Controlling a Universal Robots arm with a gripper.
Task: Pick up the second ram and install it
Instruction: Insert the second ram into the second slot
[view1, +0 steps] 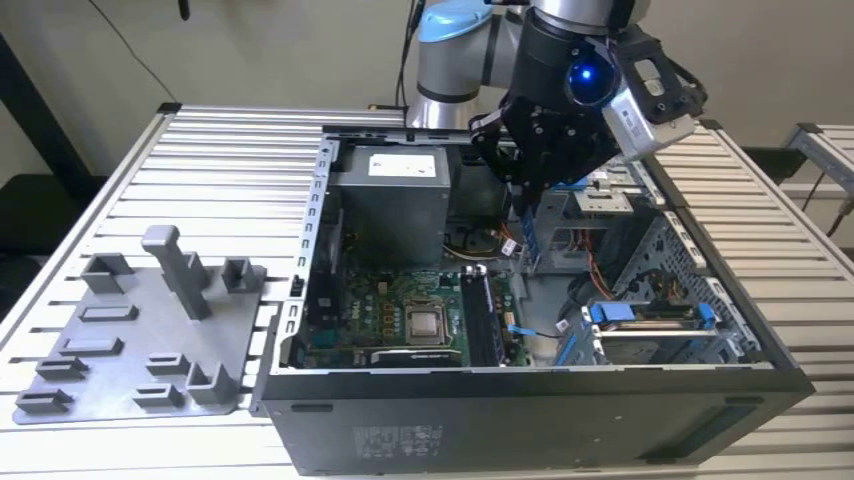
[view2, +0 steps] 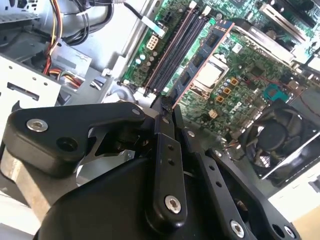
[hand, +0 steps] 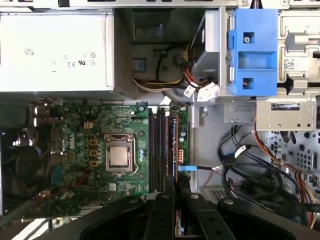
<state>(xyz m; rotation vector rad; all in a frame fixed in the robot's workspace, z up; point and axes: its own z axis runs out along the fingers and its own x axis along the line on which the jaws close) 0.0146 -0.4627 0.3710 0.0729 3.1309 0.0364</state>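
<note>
My gripper (view1: 530, 195) hangs over the open computer case (view1: 534, 410), above the motherboard. It is shut on the second ram (view2: 205, 50), a dark blue-green stick with black chips and a coppery edge that juts out from between the fingertips. In the first wrist view the second ram (hand: 176, 150) is edge-on, just beside the long black memory slots (hand: 159, 150) on their cable side. In the exterior view it is a thin blue strip (view1: 531, 235) below the fingers, well above the board. The slots (view2: 175, 50) lie next to the CPU socket (hand: 119, 156).
A grey power supply (view1: 387, 200) fills the case's far corner. A blue drive bracket (hand: 252, 50) and loose cables (hand: 250, 165) sit beside the board. A fan (view2: 280, 135) lies past the socket. A grey parts fixture (view1: 134, 330) rests on the slatted table at the exterior view's left.
</note>
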